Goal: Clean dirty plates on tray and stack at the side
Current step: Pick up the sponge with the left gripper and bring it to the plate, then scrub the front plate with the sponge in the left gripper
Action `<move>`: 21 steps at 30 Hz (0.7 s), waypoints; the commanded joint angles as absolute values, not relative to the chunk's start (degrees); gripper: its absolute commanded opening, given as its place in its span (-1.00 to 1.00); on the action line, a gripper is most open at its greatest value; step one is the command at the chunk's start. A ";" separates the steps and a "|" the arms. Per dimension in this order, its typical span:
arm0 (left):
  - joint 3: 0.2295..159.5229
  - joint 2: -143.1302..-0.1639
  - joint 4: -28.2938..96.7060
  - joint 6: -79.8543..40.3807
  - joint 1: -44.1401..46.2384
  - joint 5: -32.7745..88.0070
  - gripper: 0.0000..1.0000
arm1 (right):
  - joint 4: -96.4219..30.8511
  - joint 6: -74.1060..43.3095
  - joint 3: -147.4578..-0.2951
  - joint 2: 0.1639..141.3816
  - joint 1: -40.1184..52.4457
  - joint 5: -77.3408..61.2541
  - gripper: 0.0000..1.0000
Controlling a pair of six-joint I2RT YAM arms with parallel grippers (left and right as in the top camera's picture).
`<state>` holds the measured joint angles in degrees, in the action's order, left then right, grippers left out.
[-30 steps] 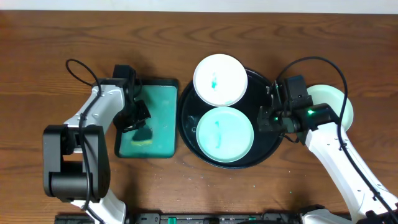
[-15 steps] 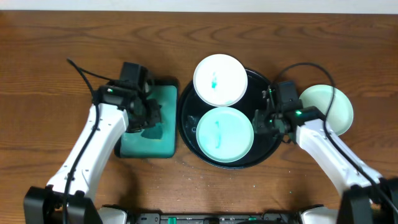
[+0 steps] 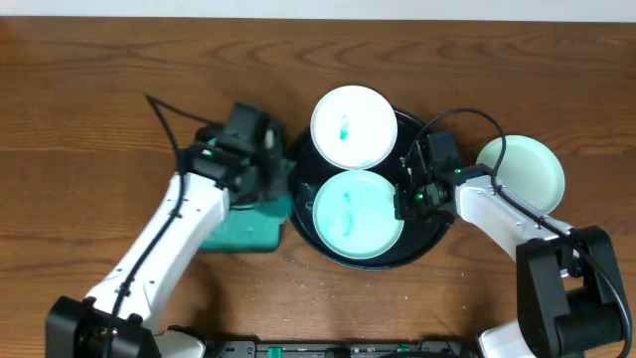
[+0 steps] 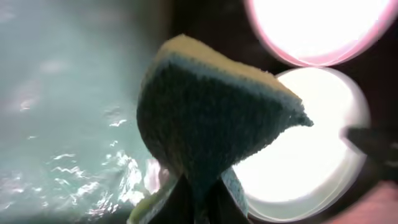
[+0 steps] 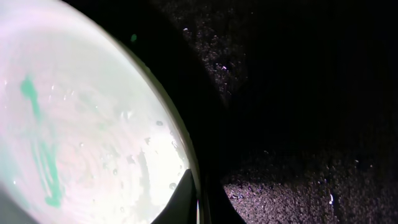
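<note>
Two dirty plates with teal smears lie on the round black tray (image 3: 419, 137): one at the rear (image 3: 351, 126), one at the front (image 3: 356, 217). A third plate (image 3: 525, 171), showing no smear, rests on the table to the right of the tray. My right gripper (image 3: 404, 199) is shut on the front plate's right rim; the right wrist view shows its fingers (image 5: 186, 196) pinching the rim of that plate (image 5: 81, 124). My left gripper (image 3: 275, 177) hovers at the tray's left edge, shut on a dark sponge (image 4: 211, 118) with a yellow back.
A rectangular teal tray (image 3: 243, 234) lies left of the black tray, partly under my left arm; its wet surface (image 4: 62, 93) fills the left of the left wrist view. Brown wooden table (image 3: 99, 60) surrounds everything.
My left arm has carried the sponge rightward off the teal tray to the black tray's left edge. My right gripper slid left to the front plate's rim and closed on it.
</note>
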<state>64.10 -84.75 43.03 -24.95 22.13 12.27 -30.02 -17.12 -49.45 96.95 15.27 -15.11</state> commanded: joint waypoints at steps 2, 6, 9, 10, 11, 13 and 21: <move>61.95 -87.15 35.24 -33.89 28.27 17.63 -0.86 | -30.22 -22.76 -49.01 98.54 16.73 -10.92 -0.97; 61.60 -93.60 25.39 -36.51 34.26 20.40 -0.86 | -30.26 -22.68 -49.01 98.54 17.54 -10.92 -0.98; 61.60 -98.89 19.55 -39.24 37.23 20.56 -0.86 | -30.39 -22.70 -49.01 98.54 18.13 -10.94 -0.97; 61.60 -100.44 18.11 -39.90 37.78 20.56 -0.86 | -30.41 -22.68 -49.01 98.54 18.44 -10.92 -0.97; 61.60 -101.80 16.91 -40.29 38.06 20.56 -0.86 | -30.41 -22.70 -49.01 98.54 18.68 -10.94 -0.98; 61.60 -104.09 15.35 -40.42 38.13 20.45 -0.86 | -30.41 -22.70 -49.01 98.54 19.11 -10.94 -0.97; 61.69 -108.33 23.00 -42.59 33.36 7.70 -0.85 | -30.41 -22.68 -49.01 98.54 20.38 -10.92 -0.97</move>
<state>62.63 -106.28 18.50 -40.49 36.47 17.96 -30.55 -21.54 -49.76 96.68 18.09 -11.75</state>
